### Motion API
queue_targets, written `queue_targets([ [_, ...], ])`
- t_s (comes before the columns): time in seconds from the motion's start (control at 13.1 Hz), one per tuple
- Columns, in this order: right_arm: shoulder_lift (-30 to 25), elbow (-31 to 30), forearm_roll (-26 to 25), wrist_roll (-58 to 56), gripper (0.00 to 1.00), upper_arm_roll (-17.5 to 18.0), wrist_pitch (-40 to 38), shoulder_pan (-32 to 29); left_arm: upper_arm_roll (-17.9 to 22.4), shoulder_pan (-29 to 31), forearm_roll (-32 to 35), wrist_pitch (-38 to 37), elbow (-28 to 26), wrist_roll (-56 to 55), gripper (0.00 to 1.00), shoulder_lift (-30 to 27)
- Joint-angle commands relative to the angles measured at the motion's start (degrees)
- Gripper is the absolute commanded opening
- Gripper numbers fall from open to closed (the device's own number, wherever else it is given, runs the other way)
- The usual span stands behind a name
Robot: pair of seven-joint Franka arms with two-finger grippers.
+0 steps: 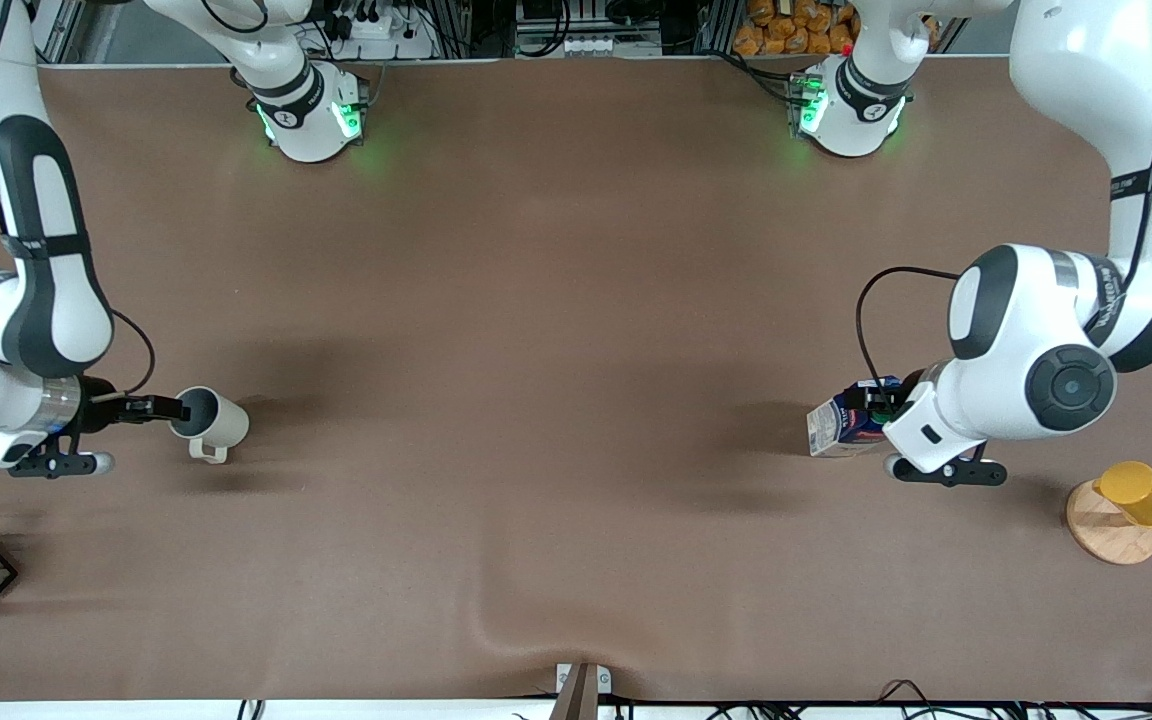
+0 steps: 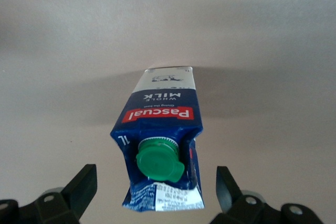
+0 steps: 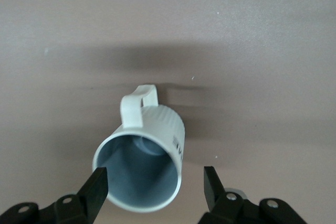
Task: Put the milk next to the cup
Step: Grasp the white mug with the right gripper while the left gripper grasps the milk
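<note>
The milk (image 1: 844, 423) stands on the table (image 1: 536, 300) toward the left arm's end, well apart from the cup (image 1: 213, 419), which stands at the right arm's end with its handle turned toward the front camera. The left gripper (image 2: 156, 190) is at the milk with its fingers spread, one on each side of the carton's top and its green cap (image 2: 158, 159), touching neither. The right gripper (image 3: 156, 187) is at the cup with its fingers spread too, one on each side of the rim, gripping nothing. A yellow cup (image 1: 1142, 493) on a wooden stand (image 1: 1108, 528) sits near the milk, closer to the table's end and nearer the front camera.
</note>
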Motion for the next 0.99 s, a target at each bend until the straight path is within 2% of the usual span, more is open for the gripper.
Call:
queue_targets([
  [0.0,2.32,0.58,1.07,-0.92,0.80,0.03,2.50,-0.88,0.07,-0.33,1.47,0.29,0.00,-1.32,1.00,1.17],
  [0.08,3.02,0.58,1.07,-0.92,0.72,0.03,2.60,-0.88,-0.02,-0.33,1.47,0.29,-0.09,-1.32,1.00,1.52],
  [0.15,3.46,0.49,1.07,-0.92,0.52,0.03,3.29,-0.97,-0.02,-0.33,1.47,0.29,-0.09,-1.32,1.00,2.05],
  [0.23,3.73,0.14,1.07,-0.92,0.15,0.03,3.56,-0.97,-0.02,-0.33,1.47,0.29,-0.09,-1.32,1.00,2.66],
  [0.31,3.65,0.22,1.07,-0.83,0.00,0.03,3.56,-0.88,-0.02,-0.41,1.47,0.29,-0.09,-1.41,1.00,3.36],
  [0.53,3.12,0.40,1.07,-0.22,0.00,0.03,2.77,-0.18,-0.02,-0.50,1.56,0.73,0.26,-1.32,1.00,5.38],
  [0.61,2.86,0.75,1.07,0.04,0.00,0.03,1.82,0.26,-0.02,-0.59,1.47,1.95,0.26,-1.32,0.77,5.39],
  [0.69,2.59,1.71,1.07,0.40,0.00,0.03,-0.19,0.78,-0.02,-0.50,1.47,1.87,0.18,-1.41,0.09,5.22],
  [0.76,2.33,3.02,1.07,2.14,0.00,0.03,-2.22,1.40,-0.02,-0.41,1.47,1.87,0.09,-1.24,0.00,5.22],
  [0.92,1.02,6.01,0.98,8.54,0.00,0.03,-8.09,4.03,-0.02,-0.33,1.47,1.70,0.09,-1.15,0.00,4.87],
])
